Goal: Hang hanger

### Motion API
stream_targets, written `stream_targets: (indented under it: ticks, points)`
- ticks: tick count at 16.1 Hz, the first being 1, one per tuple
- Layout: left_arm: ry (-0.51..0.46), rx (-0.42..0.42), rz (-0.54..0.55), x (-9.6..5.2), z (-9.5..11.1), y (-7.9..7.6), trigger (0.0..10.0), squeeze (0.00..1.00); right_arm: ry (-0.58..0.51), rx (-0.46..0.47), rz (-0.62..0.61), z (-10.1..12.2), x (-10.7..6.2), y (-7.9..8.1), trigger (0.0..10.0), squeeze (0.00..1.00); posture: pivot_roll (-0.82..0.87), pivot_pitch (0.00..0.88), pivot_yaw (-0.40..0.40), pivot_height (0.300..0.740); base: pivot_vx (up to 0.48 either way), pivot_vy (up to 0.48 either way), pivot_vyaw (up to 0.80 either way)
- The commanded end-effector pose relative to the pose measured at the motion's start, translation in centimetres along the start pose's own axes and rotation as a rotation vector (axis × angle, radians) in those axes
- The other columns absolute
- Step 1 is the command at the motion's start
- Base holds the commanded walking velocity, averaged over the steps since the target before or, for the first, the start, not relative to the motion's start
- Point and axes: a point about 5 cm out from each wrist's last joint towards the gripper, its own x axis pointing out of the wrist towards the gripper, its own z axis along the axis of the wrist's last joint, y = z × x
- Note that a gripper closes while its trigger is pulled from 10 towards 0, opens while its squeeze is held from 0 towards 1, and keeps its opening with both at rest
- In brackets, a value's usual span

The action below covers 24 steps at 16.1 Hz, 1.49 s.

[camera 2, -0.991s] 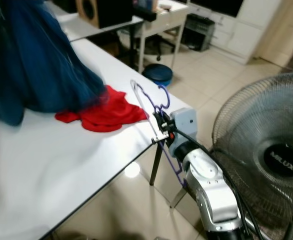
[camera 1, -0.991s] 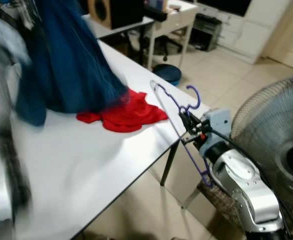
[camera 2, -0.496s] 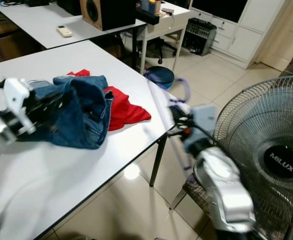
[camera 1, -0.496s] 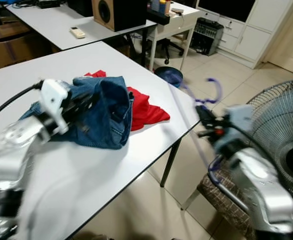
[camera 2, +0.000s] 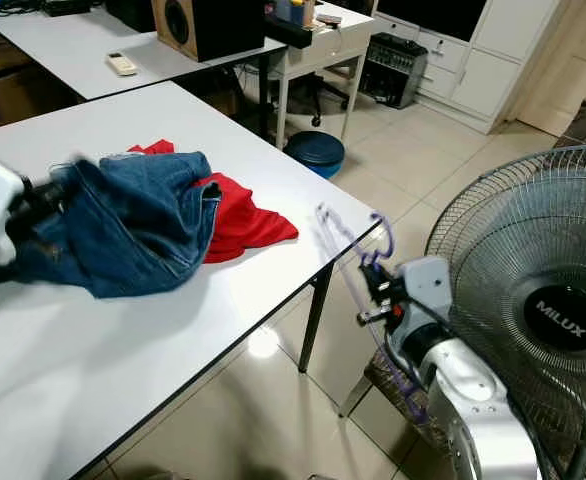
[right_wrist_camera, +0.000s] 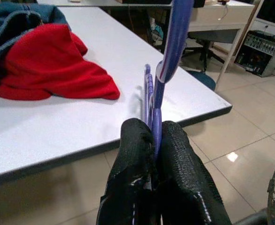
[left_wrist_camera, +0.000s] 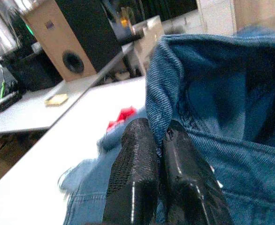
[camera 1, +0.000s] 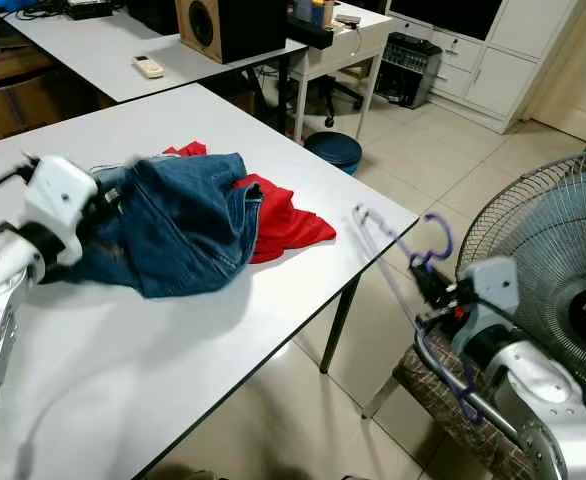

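One purple hanger, lower right, clenched in the right tool; left tool grips one pair of jeans (beside one red garment) on the bench.

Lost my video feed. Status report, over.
Right claw shut on purple hanger, off the table corner. Left claw shut on jeans over white table. Standing fan close beside right arm.

Floor: pale glossy tiles, a ceiling light reflected in them.
Counter: white top, dark legs.
Second counter: behind, carrying a wooden speaker and a remote.
Right side: standing fan.
Far wall: white cabinets.
Under desk: blue round stool.
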Motion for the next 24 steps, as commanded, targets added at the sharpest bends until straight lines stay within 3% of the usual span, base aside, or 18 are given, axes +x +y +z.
stream_targets:
  ticks: [1, 3, 4, 5, 8, 9, 11, 14, 17, 18, 19, 22, 24]
  points:
    - [-0.107, -0.019, -0.009, 0.5, 1.7, -0.4, 0.0, 0.0, -0.029, -0.018, -0.014, 0.7, -0.2, -0.1, 10.0, 0.0, -0.15, 0.0, -0.035, 0.74, 0.0, 0.0, 0.0]
    - [-0.13, -0.083, 0.006, 0.8, 2.0, -1.0, 0.0, 0.0, -0.035, -0.013, -0.014, 0.8, -0.1, 0.1, 10.0, 0.0, -0.15, 0.0, -0.037, 0.74, 0.0, 0.0, 0.0]
    - [-0.122, -0.127, -0.009, 0.9, 1.8, -1.3, 10.0, 0.0, -0.038, -0.013, -0.011, 0.9, 0.0, 0.2, 10.0, 0.0, -0.15, 0.0, -0.037, 0.74, 0.0, 0.0, 0.0]
    - [-0.084, -0.216, -0.039, 1.0, 1.3, -2.2, 10.0, 1.0, -0.042, -0.019, 0.004, 1.0, 0.1, 0.5, 10.0, 0.0, -0.15, 0.0, -0.035, 0.74, 0.0, 0.0, 0.0]
    - [0.071, -0.461, -0.079, -0.2, 0.1, -4.2, 10.0, 1.0, -0.054, -0.019, 0.017, 1.4, 0.2, 1.0, 10.0, 0.0, -0.15, 0.0, -0.035, 0.74, 0.0, 0.0, 0.0]
    - [0.082, -0.48, -0.077, -0.3, 0.1, -4.3, 10.0, 1.0, -0.054, -0.02, 0.017, 1.4, 0.2, 1.0, 10.0, 0.0, -0.15, 0.0, -0.035, 0.74, 0.0, 0.0, 0.0]
    - [0.213, -0.493, -0.204, -2.0, 0.0, -5.5, 10.0, 1.0, -0.052, -0.024, 0.033, 1.5, 0.3, 1.2, 10.0, 0.0, -0.14, 0.0, -0.049, 0.74, 0.0, 0.0, 0.0]
    - [0.208, -0.542, -0.401, -3.4, 1.3, -7.1, 10.0, 1.0, -0.048, -0.034, 0.053, 1.6, 0.5, 1.3, 10.0, 0.0, -0.13, 0.0, -0.057, 0.74, 0.0, 0.0, 0.0]
    - [0.303, -0.504, -0.32, -3.2, 0.4, -7.6, 10.0, 1.0, -0.049, -0.039, 0.06, 1.8, 0.7, 1.5, 10.0, 0.0, -0.13, 0.0, -0.061, 0.74, 0.0, 0.0, 0.0]
    - [0.334, -0.504, -0.287, -3.0, 0.1, -7.8, 10.0, 0.61, -0.049, -0.04, 0.062, 1.9, 0.7, 1.6, 10.0, 0.0, -0.13, 0.0, -0.061, 0.74, 0.0, 0.0, 0.0]
    - [0.351, -0.509, -0.263, -2.8, -0.2, -8.1, 10.0, 0.0, -0.049, -0.04, 0.062, 1.9, 0.7, 1.6, 10.0, 0.0, -0.13, 0.0, -0.061, 0.74, 0.0, 0.0, 0.0]
    - [0.317, -0.572, -0.271, -2.7, 0.4, -8.6, 10.0, 0.0, -0.047, -0.041, 0.063, 2.0, 0.6, 1.6, 10.0, 0.0, -0.15, 0.0, -0.06, 0.74, 0.0, 0.0, 0.0]
    - [0.362, -0.54, -0.19, -2.6, -0.1, -8.1, 10.0, 0.0, -0.046, -0.044, 0.065, 2.1, 0.7, 1.6, 10.0, 0.0, -0.14, 0.0, -0.064, 0.74, 0.0, 0.0, 0.0]
